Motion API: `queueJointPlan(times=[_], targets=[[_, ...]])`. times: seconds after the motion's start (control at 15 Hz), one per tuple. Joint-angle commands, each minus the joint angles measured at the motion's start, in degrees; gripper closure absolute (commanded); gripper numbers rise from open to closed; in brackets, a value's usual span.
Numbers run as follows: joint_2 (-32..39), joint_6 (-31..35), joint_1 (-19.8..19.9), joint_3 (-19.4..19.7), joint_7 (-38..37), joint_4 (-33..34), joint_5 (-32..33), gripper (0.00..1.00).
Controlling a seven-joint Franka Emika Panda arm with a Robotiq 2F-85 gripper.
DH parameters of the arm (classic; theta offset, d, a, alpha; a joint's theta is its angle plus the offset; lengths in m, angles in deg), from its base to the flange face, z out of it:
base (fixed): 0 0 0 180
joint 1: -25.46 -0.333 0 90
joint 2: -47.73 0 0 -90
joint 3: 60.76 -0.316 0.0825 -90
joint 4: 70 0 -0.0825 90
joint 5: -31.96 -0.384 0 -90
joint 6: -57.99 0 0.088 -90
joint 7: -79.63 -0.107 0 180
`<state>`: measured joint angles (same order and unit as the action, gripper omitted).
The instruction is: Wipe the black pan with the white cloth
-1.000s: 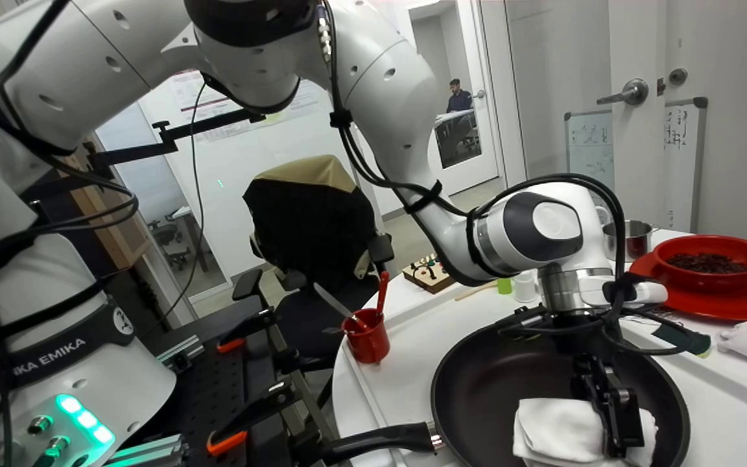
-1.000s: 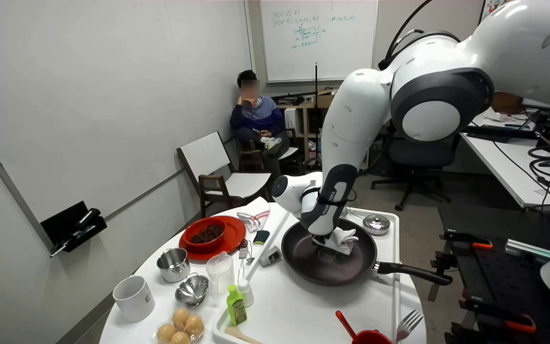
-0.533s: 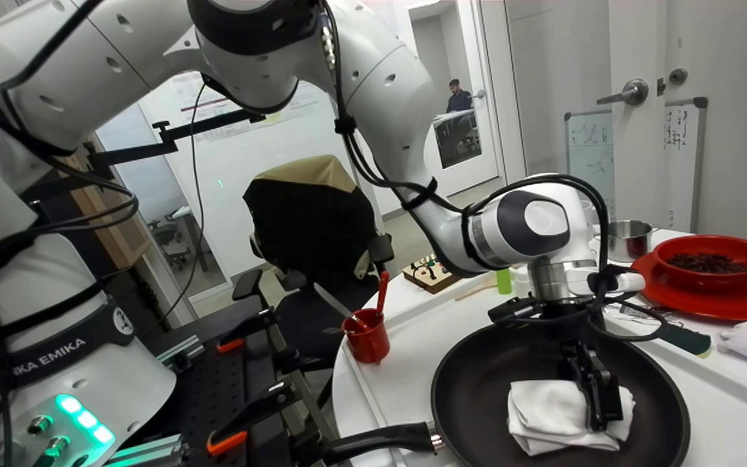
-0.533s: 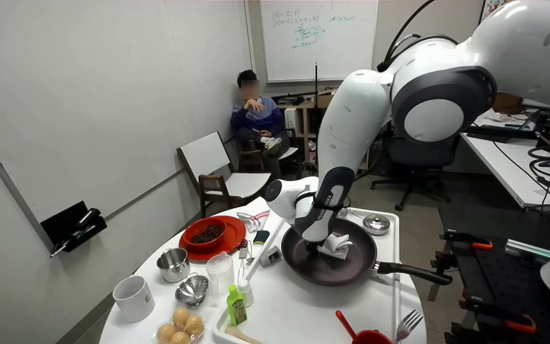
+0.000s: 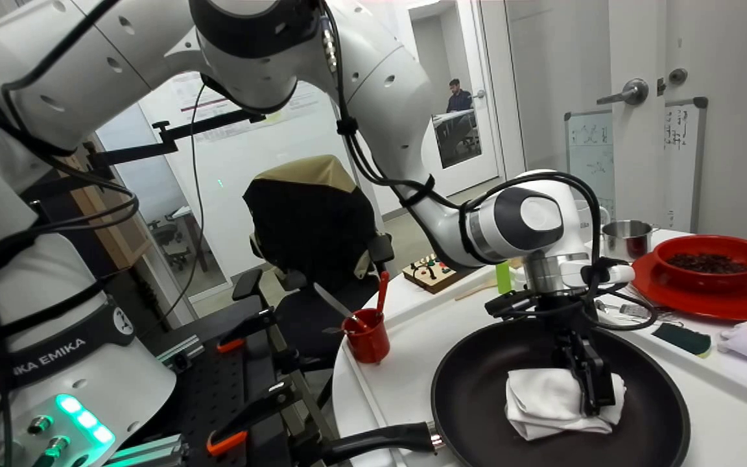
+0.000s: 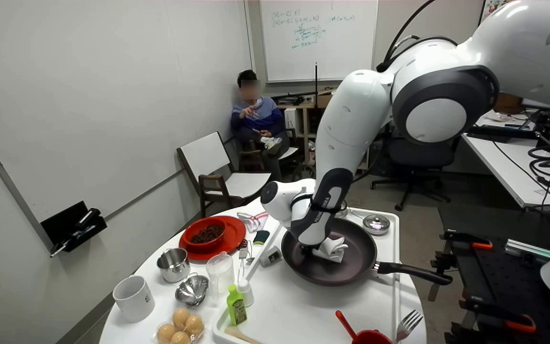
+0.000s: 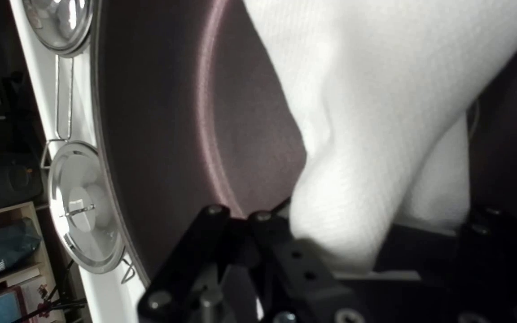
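The black pan (image 5: 477, 389) lies on the white tray with its handle (image 6: 413, 272) reaching past the tray edge; it also shows in the wrist view (image 7: 151, 112). The folded white cloth (image 5: 542, 402) lies in the pan, near its middle, also in an exterior view (image 6: 333, 249). My gripper (image 5: 595, 403) points down into the pan and is shut on the cloth. In the wrist view the cloth (image 7: 357, 134) is bunched between the dark fingers (image 7: 303, 264). The fingertips are partly hidden by the cloth. The cloth's underside against the pan is hidden.
The tray (image 6: 294, 310) holds a metal lid (image 6: 376, 223) beside the pan and a green bottle (image 6: 236, 306). A red cup (image 5: 367, 338) with utensils stands near the handle. A red bowl (image 6: 203, 246) sits on a red plate (image 6: 234, 234). A metal pot (image 6: 174, 265) stands nearby.
My gripper and the cloth have moved together across the pan, up and left in an exterior view, toward the side with the dishes. The pan has stayed in place.
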<state>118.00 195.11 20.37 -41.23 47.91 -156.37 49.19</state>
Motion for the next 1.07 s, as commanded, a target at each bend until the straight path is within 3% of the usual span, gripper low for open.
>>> queueJointPlan(times=[0.0, 1.0], targets=[[1.32, 1.01, -0.9, -0.54, 0.44, 1.66, -1.7, 0.95], [0.57, 4.55, -7.64, -0.24, 0.65, -1.47, 0.27, 0.95]])
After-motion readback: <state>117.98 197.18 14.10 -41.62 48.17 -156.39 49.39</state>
